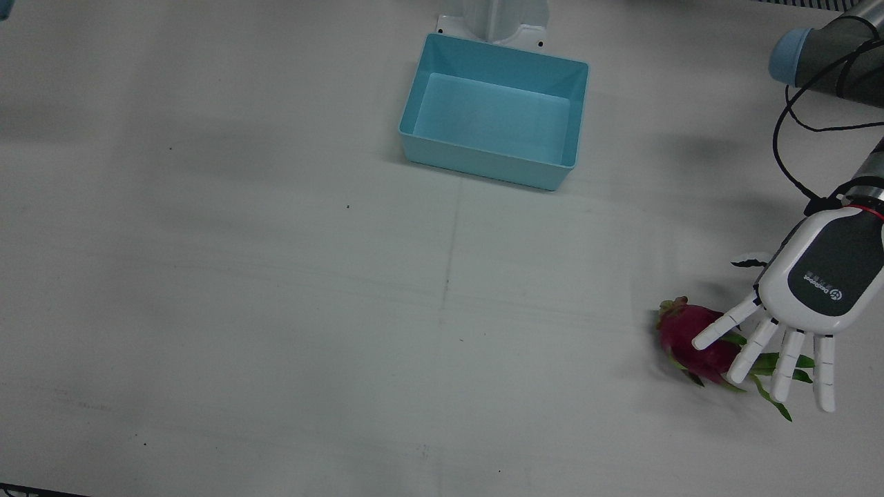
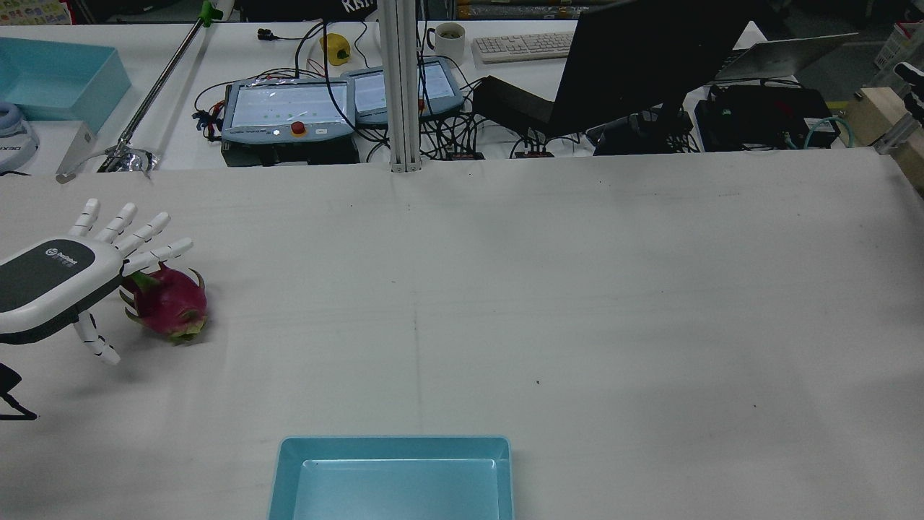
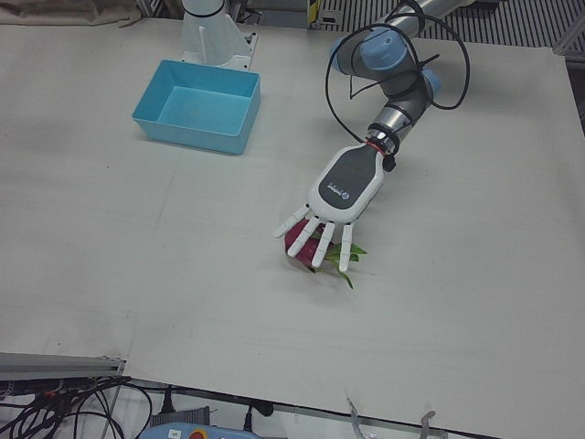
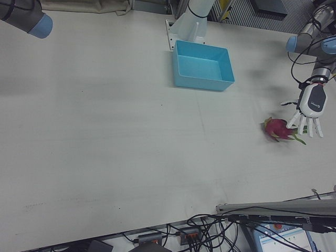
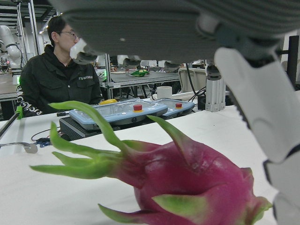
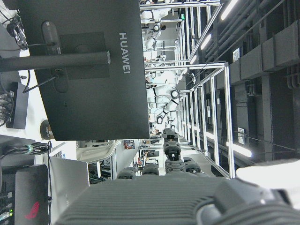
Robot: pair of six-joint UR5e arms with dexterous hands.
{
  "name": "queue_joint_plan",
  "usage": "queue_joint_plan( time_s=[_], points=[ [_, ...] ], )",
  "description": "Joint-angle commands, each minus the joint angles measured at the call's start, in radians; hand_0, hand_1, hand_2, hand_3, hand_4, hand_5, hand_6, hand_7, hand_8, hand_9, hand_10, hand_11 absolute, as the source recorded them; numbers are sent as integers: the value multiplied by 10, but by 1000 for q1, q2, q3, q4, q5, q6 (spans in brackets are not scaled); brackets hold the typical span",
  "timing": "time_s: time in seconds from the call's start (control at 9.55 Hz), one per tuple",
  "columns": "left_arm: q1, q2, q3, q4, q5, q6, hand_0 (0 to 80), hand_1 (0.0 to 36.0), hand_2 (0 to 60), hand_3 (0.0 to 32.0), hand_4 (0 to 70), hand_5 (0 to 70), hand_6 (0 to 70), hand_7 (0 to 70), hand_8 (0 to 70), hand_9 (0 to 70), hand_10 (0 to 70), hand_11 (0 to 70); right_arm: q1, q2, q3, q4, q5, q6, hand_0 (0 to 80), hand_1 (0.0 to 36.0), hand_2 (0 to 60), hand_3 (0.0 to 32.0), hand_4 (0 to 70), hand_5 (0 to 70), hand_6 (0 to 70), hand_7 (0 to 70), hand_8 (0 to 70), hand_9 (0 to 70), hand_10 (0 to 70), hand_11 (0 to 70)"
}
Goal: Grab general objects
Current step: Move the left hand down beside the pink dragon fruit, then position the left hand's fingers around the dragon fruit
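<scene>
A magenta dragon fruit [image 1: 690, 338] with green scales lies on the white table near the robot's left edge. It also shows in the rear view as the dragon fruit [image 2: 170, 307] and fills the left hand view as the dragon fruit [image 5: 187, 183]. My left hand [image 1: 808, 297] hovers palm-down just above it, open, with fingers [image 1: 722, 328] spread over the fruit's stem end and the thumb out to the side. Nothing is gripped. Of my right hand [image 6: 164, 206] a grey palm edge, the fingers and the thumb show in its own view, which looks out at a monitor off the table.
An empty light-blue bin [image 1: 483, 162] stands at the table's middle near the arms' pedestals, far from the fruit. Beyond the table's far edge are teach pendants [image 2: 289, 115], a monitor [image 2: 635, 65] and cables. A seated person [image 5: 56, 70] is there too.
</scene>
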Motion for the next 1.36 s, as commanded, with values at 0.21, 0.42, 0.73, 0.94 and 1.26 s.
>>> queue_joint_plan(
  time_s=[0.21, 0.42, 0.73, 0.94, 1.26],
  points=[
    [159, -162, 60, 100, -121, 97, 540, 259, 186, 320, 0, 0, 0, 0, 0, 0, 0, 0, 0, 0, 0, 1, 0, 0, 0, 0, 0, 0, 0, 0, 0, 0, 0, 0, 0, 0],
    [158, -173, 59, 127, -117, 96, 524, 242, 180, 320, 0, 0, 0, 0, 0, 0, 0, 0, 0, 0, 0, 1, 0, 0, 0, 0, 0, 0, 0, 0, 0, 0, 0, 0, 0, 0],
    [145, -167, 121, 100, -110, 84, 489, 203, 170, 320, 0, 0, 0, 0, 0, 0, 0, 0, 0, 0, 0, 1, 0, 0, 0, 0, 0, 0, 0, 0, 0, 0, 0, 0, 0, 0],
    [139, -164, 121, 94, -107, 35, 470, 175, 154, 320, 0, 0, 0, 0, 0, 0, 0, 0, 0, 0, 0, 1, 0, 2, 0, 0, 0, 0, 0, 0, 0, 0, 0, 0, 0, 0],
    [95, -162, 125, 97, -77, 24, 466, 161, 134, 320, 0, 0, 0, 0, 0, 0, 0, 0, 0, 0, 0, 1, 0, 0, 0, 0, 0, 0, 0, 0, 0, 0, 0, 0, 0, 0]
  ],
)
